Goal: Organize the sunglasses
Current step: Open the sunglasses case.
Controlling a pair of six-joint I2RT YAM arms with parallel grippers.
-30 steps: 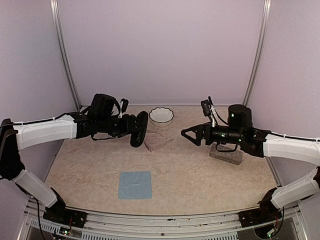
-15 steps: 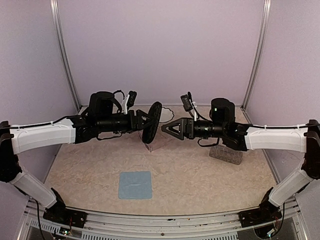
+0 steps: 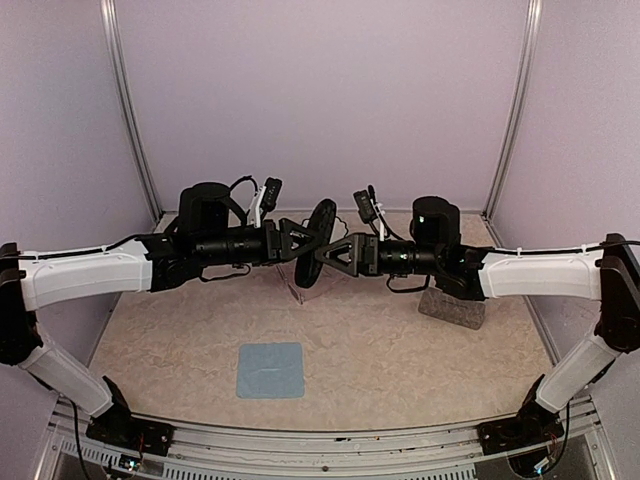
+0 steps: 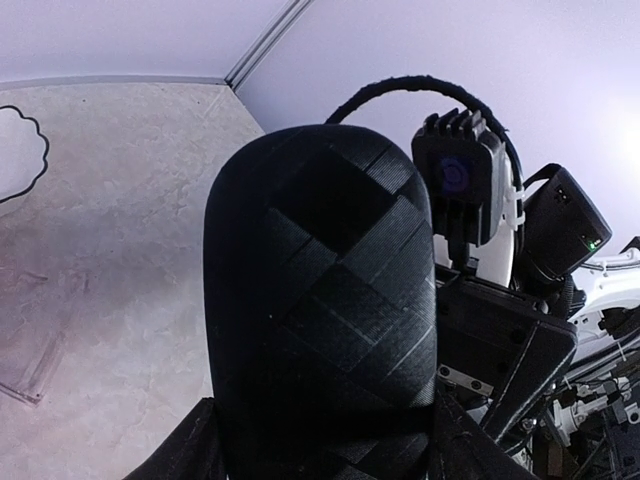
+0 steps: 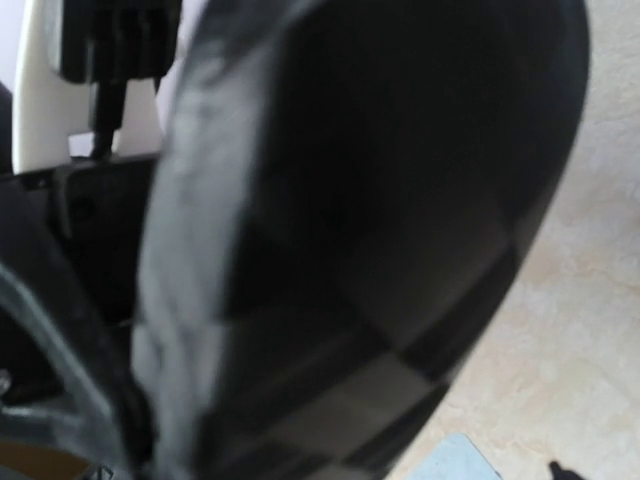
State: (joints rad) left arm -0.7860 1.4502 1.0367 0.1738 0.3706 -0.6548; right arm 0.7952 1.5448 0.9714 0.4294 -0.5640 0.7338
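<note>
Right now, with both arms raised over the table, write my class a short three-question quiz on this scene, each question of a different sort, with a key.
1. True or false: the black case rests on the table.
2. Which gripper holds the black case? A) the left gripper B) the right gripper C) neither
3. What lies flat on the table nearest the arm bases?

Key: 1 false, it is held in the air; 2 A; 3 the blue cloth.

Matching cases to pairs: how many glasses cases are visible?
2: black case in the left gripper, mid-air; grey case on the table beneath the right arm. Others could be hidden.
</note>
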